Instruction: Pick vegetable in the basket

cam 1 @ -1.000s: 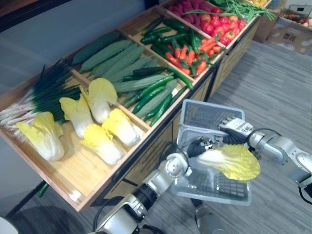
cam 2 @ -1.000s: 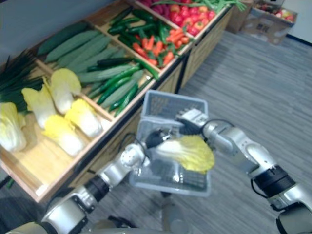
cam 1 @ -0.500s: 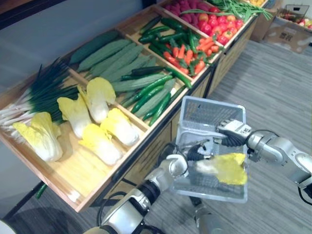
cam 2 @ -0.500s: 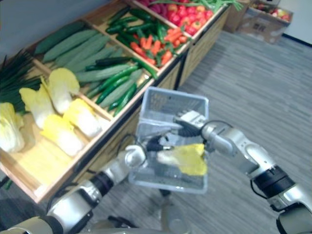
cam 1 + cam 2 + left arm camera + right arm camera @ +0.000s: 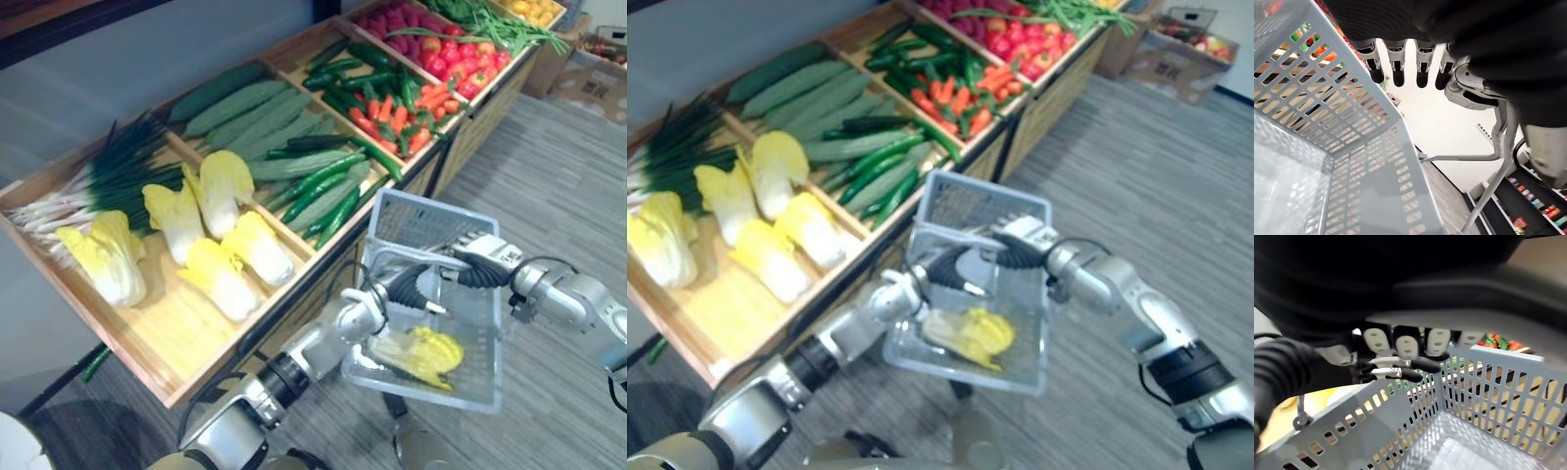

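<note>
A yellow-green napa cabbage [image 5: 417,353] lies loose on the bottom of the grey plastic basket [image 5: 422,212]. My left hand [image 5: 404,290] hovers above the basket, fingers [image 5: 1396,69] straight and holding nothing; past them the basket wall [image 5: 1327,112] shows. My right hand [image 5: 482,262] grips the basket's raised handle with its fingers [image 5: 1406,347] curled around it, keeping the basket [image 5: 1484,401] up off the floor beside the stand.
A long wooden display stand [image 5: 186,367] runs along the left, with compartments of napa cabbages [image 5: 217,277], green onions [image 5: 108,181], cucumbers [image 5: 294,171], carrots and peppers [image 5: 397,113]. A cardboard box [image 5: 593,73] stands at the far right on grey floor.
My left hand has opened and let the cabbage drop from above the basket onto its bottom. The right hand still holds the basket. The camera has shifted a little.
</note>
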Robot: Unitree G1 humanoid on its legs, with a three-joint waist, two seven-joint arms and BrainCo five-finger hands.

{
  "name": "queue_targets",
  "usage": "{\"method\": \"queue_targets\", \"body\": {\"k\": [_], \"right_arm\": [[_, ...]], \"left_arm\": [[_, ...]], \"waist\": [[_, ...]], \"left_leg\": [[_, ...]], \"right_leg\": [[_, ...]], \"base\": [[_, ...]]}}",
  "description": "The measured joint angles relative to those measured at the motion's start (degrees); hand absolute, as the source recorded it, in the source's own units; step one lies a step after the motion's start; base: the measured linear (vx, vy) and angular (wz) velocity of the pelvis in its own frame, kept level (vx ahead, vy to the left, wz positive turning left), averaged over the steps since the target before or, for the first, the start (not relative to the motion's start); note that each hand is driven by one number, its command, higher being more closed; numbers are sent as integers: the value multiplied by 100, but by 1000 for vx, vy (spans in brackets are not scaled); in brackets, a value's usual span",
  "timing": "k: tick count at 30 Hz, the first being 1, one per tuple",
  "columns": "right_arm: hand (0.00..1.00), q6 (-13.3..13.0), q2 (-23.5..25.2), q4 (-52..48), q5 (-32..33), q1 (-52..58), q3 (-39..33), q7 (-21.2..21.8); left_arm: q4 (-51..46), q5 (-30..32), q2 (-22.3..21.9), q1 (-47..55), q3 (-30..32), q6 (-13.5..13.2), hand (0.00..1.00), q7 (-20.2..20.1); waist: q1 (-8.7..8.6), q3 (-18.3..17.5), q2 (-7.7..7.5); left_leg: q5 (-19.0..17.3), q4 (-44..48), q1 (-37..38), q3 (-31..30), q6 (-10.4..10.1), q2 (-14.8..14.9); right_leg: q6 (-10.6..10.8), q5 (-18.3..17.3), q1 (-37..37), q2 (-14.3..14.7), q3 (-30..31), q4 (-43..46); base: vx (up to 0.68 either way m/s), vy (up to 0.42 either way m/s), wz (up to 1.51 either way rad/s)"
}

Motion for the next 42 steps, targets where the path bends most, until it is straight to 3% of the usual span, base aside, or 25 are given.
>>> {"method": "queue_targets", "body": {"k": [4,6,8,10,12,14,15,17,19,21,24,25,29,33,35,40,42], "right_arm": [[100,-215,175,-204,389,357,-137,-62],[100,-355,356,-241,572,599,-124,-136],[100,-305,439,157,596,809,-167,-297],[100,-97,565,962,535,1039,-317,-358],[100,278,992,1912,427,1466,-560,-418],[100,488,1300,2235,316,1757,-835,-424],[100,632,1673,2555,316,2065,-1316,-454],[100,686,1950,2819,309,2330,-1814,-548],[100,694,2234,3146,303,2526,-2384,-653],[100,720,2739,3794,312,2580,-3096,-857],[100,825,3165,4903,331,2540,-3887,-1148],[100,861,3210,5087,336,2523,-3991,-1176],[100,1029,3459,6143,385,2418,-4453,-1313],[100,1094,3565,6639,589,2298,-4779,-1342],[100,1083,3698,6643,612,2321,-4957,-1418],[100,1074,4015,6616,671,2362,-5040,-1546],[100,1078,4244,6443,812,2459,-5028,-1586]], "left_arm": [[-941,-1413,1088,28,-448,75,0,-177],[-1548,-2695,1887,36,-761,159,0,-296],[-2142,-3440,2484,40,-951,128,0,-504],[-3222,-3967,2748,36,-1006,-312,0,-766],[-4668,-4597,2692,16,-993,-1117,0,-982],[-4828,-4770,2781,24,-735,-1350,0,-946],[-4869,-4851,3065,137,-600,-1376,0,-944],[-5021,-4838,3316,520,-311,-1369,0,-941],[-5117,-4788,3341,1132,480,-1375,0,-912],[-5084,-4639,3201,2000,1877,-1379,0,-619],[-4799,-4342,2563,2899,3171,-1418,0,-228],[-4739,-4299,2419,3028,3335,-1417,0,-156],[-4309,-3934,1156,3746,4183,-1346,0,310],[-3932,-3392,179,4092,4774,-1236,0,720],[-3369,-2770,-312,4216,5188,-1084,0,1115],[-2387,-1879,-728,4610,5883,-515,0,1511],[-1632,-1461,-893,4648,6452,-284,0,1703]], "waist": [[2,-20,-5],[4,-91,-21],[23,-176,-63],[107,-275,-89],[312,-415,-84],[422,-456,-32],[528,-510,-24],[534,-614,-25],[568,-651,-12],[632,-692,-67],[673,-813,-142],[694,-830,-153],[747,-886,-194],[775,-895,-198],[744,-903,-211],[668,-1003,-324],[663,-1053,-380]], "left_leg": [[-10,9,-103,-164,-15,-2],[19,11,-194,-312,28,-8],[51,6,-297,-500,64,-31],[104,-42,-444,-764,126,-116],[316,-400,-586,-1251,233,-472],[433,-599,-594,-1573,265,-664],[513,-816,-636,-1866,271,-862],[588,-988,-744,-2059,292,-1018],[868,-1199,-822,-2247,349,-1153],[1149,-1537,-887,-2648,444,-1410],[1465,-2072,-869,-3069,447,-1744],[1521,-2161,-869,-3151,438,-1805],[2112,-3028,-680,-3596,477,-2107],[2546,-3720,-450,-3776,501,-2187],[2604,-3786,-422,-3875,527,-2183],[2598,-3804,-367,-3899,511,-2141],[2603,-3804,-339,-3886,498,-2109]], "right_leg": [[-10,-14,-22,-50,-219,80],[-35,-31,-13,-89,-368,100],[-53,-78,-15,-129,-521,160],[-78,-149,-6,-238,-783,227],[-71,-246,140,-549,-1294,238],[-93,-294,329,-719,-1693,234],[-104,-391,500,-893,-2048,231],[-100,-428,587,-1068,-2437,167],[-101,-427,699,-1204,-2807,76],[-103,-427,863,-1295,-3173,-49],[-124,-437,1089,-1409,-3595,-281],[-131,-441,1109,-1424,-3658,-308],[-154,-452,1275,-1447,-4077,-484],[-163,-460,1280,-1374,-4194,-484],[-194,-483,1332,-1350,-4253,-478],[-234,-541,1393,-1332,-4308,-428],[-243,-547,1424,-1307,-4313,-432]], "base": [[10,9,22],[3,-2,27],[6,-12,46],[4,-9,69],[8,18,114],[5,14,129],[11,2,147],[29,-4,130],[62,-12,101],[27,-15,89],[37,-27,84],[36,-25,67],[46,-36,50],[33,-21,20],[19,0,14],[-4,4,5],[0,0,0]]}}
